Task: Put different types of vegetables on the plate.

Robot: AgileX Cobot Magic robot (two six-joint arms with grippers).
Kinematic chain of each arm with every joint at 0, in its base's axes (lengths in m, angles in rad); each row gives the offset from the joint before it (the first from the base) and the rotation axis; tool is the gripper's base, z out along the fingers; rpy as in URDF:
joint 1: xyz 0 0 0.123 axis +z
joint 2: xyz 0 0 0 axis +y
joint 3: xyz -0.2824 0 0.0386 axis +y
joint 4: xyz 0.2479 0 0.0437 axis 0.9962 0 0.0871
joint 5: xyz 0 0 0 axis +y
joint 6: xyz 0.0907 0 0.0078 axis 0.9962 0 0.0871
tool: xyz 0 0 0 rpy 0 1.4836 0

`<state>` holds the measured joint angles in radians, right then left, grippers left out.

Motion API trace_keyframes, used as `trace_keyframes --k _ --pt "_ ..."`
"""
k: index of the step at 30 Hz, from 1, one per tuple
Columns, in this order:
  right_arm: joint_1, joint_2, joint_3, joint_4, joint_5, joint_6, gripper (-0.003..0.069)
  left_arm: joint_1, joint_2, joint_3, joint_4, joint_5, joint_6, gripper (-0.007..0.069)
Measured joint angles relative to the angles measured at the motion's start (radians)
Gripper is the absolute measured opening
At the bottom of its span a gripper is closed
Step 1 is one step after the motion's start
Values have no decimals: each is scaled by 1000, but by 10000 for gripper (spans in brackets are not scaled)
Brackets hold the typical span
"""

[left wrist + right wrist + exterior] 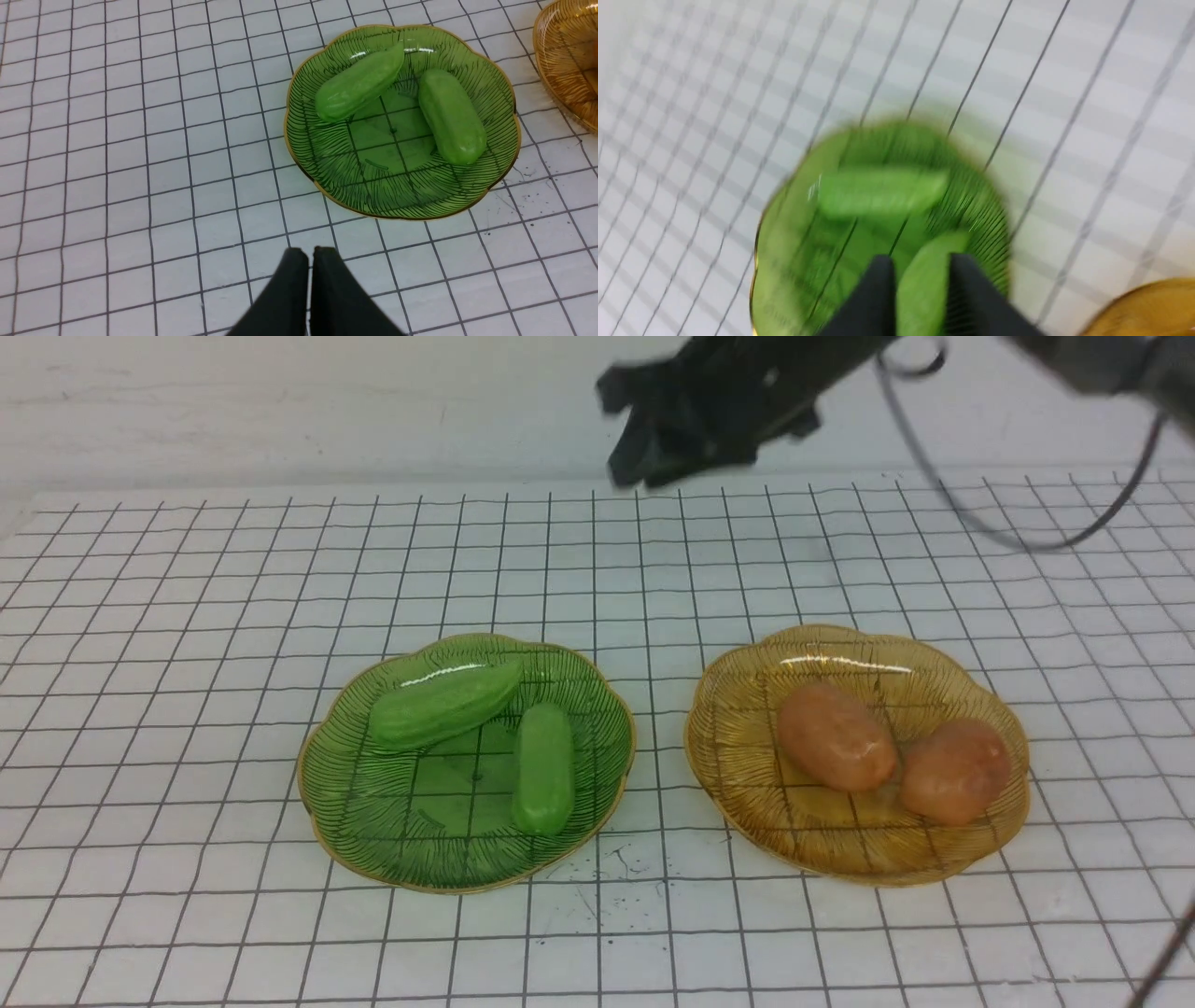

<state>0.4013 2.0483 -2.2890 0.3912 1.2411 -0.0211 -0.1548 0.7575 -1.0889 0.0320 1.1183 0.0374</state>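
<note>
Two light-green cucumbers (443, 705) (543, 767) lie in the green plate (420, 821). Two orange-brown potatoes (836, 735) (954, 770) lie in the amber plate (738, 728). My right gripper (627, 439) hangs high above the far side of the table, open and empty. In the blurred right wrist view, one cucumber (934, 247) shows far below through the gap of the gripper (922, 266), and the other (882, 191) lies beyond it. My left gripper (309, 252) is shut and empty, above bare table short of the green plate (383, 186).
The plates stand side by side on a white table with a black grid, the green one left, the amber one (565, 56) right. A black cable (1027, 537) loops down from the right arm at the back right. A white wall bounds the far edge.
</note>
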Motion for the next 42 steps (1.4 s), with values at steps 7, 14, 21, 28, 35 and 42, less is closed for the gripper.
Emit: trace_keyframes --k 7,14,21,28,35,42 --pt "-25 -341 20 -326 25 69 -13 0 0 0 0 0 0 -8" --pt "-26 -708 336 -484 24 132 -13 0 0 0 -2 -30 0 -8" --pt "-26 -1185 956 -606 -292 257 -14 0 0 1 -46 -160 0 -8" --pt "-26 -1583 1533 -719 -819 365 -14 0 0 1 -53 -237 0 -8" --pt "-26 -1814 1885 -777 -1127 445 -14 0 0 1 -53 -246 2 -8" --pt "-26 -1835 1939 -780 -1134 481 -14 0 -85 106 -52 -287 11 -8"
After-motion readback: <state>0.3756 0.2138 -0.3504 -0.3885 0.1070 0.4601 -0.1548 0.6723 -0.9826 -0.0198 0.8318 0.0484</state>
